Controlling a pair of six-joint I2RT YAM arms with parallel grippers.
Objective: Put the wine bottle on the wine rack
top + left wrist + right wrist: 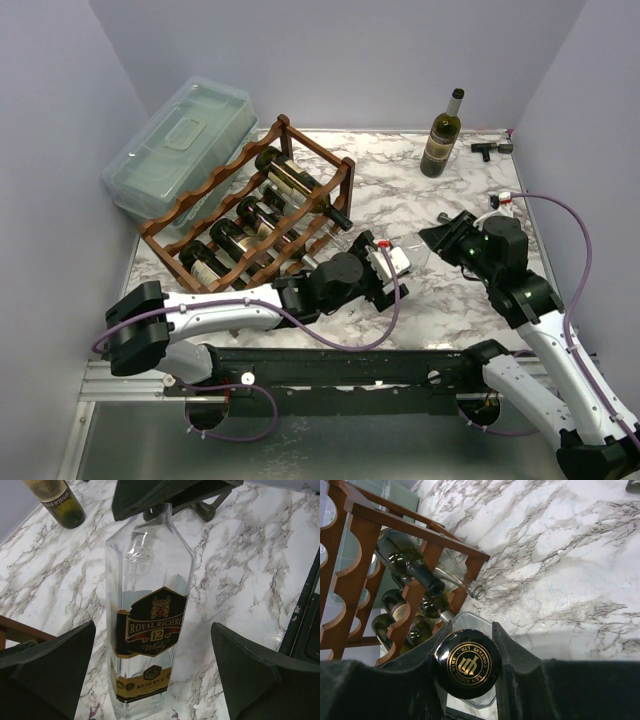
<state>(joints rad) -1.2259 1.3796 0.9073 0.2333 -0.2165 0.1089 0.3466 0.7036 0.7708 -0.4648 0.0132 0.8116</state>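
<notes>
Near the middle of the marble table (400, 190), the left gripper (155, 672) is released, its fingers (50, 665) spread wide on either side of the clear bottle's (150, 605) labelled base without touching it. The right gripper (468, 665) is clamped around that bottle's black-capped neck, and the bottle hangs roughly upright between the two arms, just right of the wine rack (415, 530) and outside it. Farther back, the rack cradles several dark bottles on the left with a clear plastic box (180, 140) behind it, and a green bottle (440, 140) stands upright at the far right.
</notes>
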